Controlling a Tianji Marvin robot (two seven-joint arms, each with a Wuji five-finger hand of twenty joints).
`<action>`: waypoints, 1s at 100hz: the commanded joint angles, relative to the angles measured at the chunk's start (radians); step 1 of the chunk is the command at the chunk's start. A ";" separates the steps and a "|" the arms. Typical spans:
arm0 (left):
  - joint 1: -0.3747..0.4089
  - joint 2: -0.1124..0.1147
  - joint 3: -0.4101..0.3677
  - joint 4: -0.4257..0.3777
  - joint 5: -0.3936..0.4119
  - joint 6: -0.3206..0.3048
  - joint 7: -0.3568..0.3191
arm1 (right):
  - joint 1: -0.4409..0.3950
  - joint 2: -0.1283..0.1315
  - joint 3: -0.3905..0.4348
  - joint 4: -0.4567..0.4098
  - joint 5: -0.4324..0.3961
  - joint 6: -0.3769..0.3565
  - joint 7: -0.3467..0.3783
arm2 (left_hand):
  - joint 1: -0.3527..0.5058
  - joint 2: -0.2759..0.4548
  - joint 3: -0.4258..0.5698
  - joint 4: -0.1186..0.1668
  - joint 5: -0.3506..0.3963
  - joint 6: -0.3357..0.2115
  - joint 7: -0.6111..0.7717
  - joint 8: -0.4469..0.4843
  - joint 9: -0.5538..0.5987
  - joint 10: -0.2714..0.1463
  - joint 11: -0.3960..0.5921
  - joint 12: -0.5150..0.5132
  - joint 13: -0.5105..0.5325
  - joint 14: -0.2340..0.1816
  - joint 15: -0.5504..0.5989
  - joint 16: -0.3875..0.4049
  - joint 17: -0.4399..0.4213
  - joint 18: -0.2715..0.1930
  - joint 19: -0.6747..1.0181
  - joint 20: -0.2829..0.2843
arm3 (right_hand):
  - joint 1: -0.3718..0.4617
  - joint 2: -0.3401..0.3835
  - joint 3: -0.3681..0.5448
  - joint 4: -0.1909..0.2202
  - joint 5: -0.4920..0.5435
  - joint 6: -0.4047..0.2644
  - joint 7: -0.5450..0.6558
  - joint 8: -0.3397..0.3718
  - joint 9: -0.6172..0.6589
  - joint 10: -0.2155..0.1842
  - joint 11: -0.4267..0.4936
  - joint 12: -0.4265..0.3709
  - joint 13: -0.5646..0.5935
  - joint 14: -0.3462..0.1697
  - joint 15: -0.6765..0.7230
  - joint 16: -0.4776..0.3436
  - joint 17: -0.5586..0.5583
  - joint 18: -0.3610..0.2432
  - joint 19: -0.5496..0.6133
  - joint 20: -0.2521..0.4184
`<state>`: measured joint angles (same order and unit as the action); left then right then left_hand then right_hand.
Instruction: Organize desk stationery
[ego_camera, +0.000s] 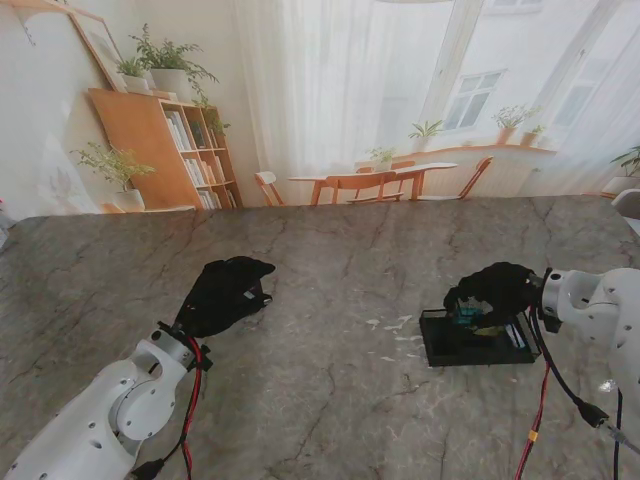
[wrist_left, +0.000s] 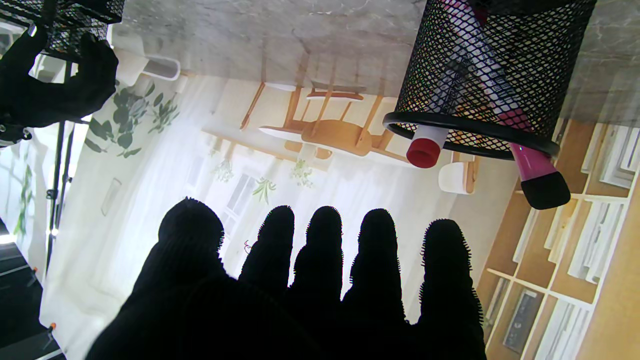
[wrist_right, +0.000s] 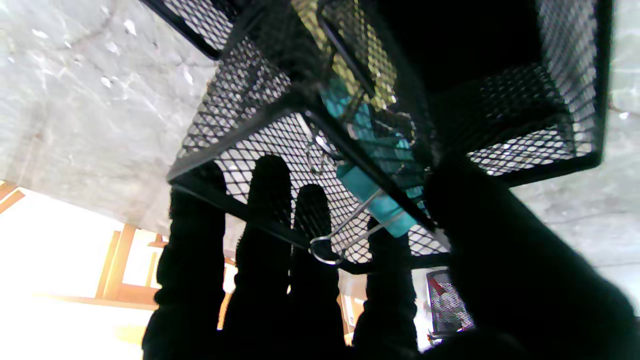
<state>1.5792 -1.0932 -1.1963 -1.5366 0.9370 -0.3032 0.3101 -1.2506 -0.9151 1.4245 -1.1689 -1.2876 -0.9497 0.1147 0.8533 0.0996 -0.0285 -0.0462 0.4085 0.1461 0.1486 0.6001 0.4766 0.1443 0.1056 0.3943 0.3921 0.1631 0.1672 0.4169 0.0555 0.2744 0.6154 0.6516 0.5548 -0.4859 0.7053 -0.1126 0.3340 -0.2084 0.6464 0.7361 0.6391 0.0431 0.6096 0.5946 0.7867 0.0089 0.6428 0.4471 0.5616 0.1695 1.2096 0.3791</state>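
From the stand camera I see the grey marble table (ego_camera: 330, 400) with my left hand (ego_camera: 222, 295) hanging over its left-centre part, palm down, black-gloved fingers stretched away from me. A mesh pen cup is mostly hidden under that hand here, so I cannot place it from this view. On the right, my right hand (ego_camera: 495, 292) sits over the top of a black mesh tray organizer (ego_camera: 470, 340), fingers curled down around its farther-left part, where something teal shows. A few pale scraps (ego_camera: 400, 335) lie on the marble just left of the tray.

The left wrist camera shows the left hand's fingers (wrist_left: 325, 250) straight and slightly apart, holding nothing. The round mesh pen cup (wrist_left: 492, 70) stands upright on the table just beyond the fingertips, off toward the little-finger side and apart from them. A red-capped marker (wrist_left: 424, 149) and a pink pen with a black end (wrist_left: 537, 177) stick out of its rim.

The right wrist camera looks into the mesh tray organizer (wrist_right: 240, 125). A teal binder clip (wrist_right: 377, 197) with silver wire handles rests against a divider wall. The right hand's fingers (wrist_right: 265, 210) are outside the tray, behind its mesh wall, and the thumb comes in at the other side of the clip; I cannot tell whether they are pinching it or only close around it
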 joint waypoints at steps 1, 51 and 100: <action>0.003 -0.002 0.003 0.003 -0.003 -0.005 0.003 | -0.004 0.002 0.007 -0.009 -0.005 -0.028 0.013 | 0.023 0.069 -0.018 -0.005 0.018 -0.011 0.007 0.004 0.003 -0.020 -0.003 0.005 0.011 -0.020 0.002 0.008 -0.006 -0.006 -0.008 -0.008 | -0.039 0.052 -0.018 0.045 0.044 0.061 0.020 0.060 -0.028 -0.043 -0.028 -0.006 -0.004 0.016 0.020 0.020 -0.019 0.038 0.038 0.026; 0.002 -0.002 0.004 0.005 -0.005 -0.007 0.003 | -0.031 -0.012 0.053 -0.071 0.096 0.010 0.125 | 0.022 0.067 -0.019 -0.005 0.019 -0.012 0.008 0.004 0.004 -0.019 -0.002 0.005 0.011 -0.019 0.002 0.008 -0.006 -0.006 -0.008 -0.008 | -0.225 0.344 -0.275 0.075 -0.001 0.153 -0.281 0.089 -0.083 0.035 -0.183 0.001 -0.067 0.113 -0.025 0.042 -0.131 0.124 0.022 0.090; 0.006 -0.003 -0.001 0.003 -0.005 -0.007 0.009 | -0.038 -0.032 0.068 -0.154 0.274 0.106 0.221 | 0.021 0.067 -0.019 -0.005 0.018 -0.012 0.007 0.004 0.003 -0.019 -0.003 0.005 0.011 -0.019 0.001 0.008 -0.008 -0.003 -0.008 -0.008 | -0.305 0.468 -0.331 0.089 -0.091 0.188 -0.476 0.016 -0.167 0.074 -0.447 -0.114 -0.222 0.189 -0.305 -0.046 -0.255 0.185 -0.060 0.116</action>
<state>1.5808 -1.0938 -1.1989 -1.5333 0.9343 -0.3084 0.3166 -1.2845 -0.9381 1.4877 -1.2879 -1.0332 -0.8660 0.3219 0.8533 0.0996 -0.0287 -0.0551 0.4085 0.1460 0.1486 0.6001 0.4766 0.1443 0.1056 0.3943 0.3921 0.1631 0.1673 0.4169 0.0555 0.2744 0.6154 0.6516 0.2825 -0.0514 0.3941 -0.0615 0.2882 -0.0357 0.1946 0.7729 0.5028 0.1042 0.2064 0.5056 0.6029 0.1687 0.3684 0.4219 0.3401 0.3132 1.1734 0.4697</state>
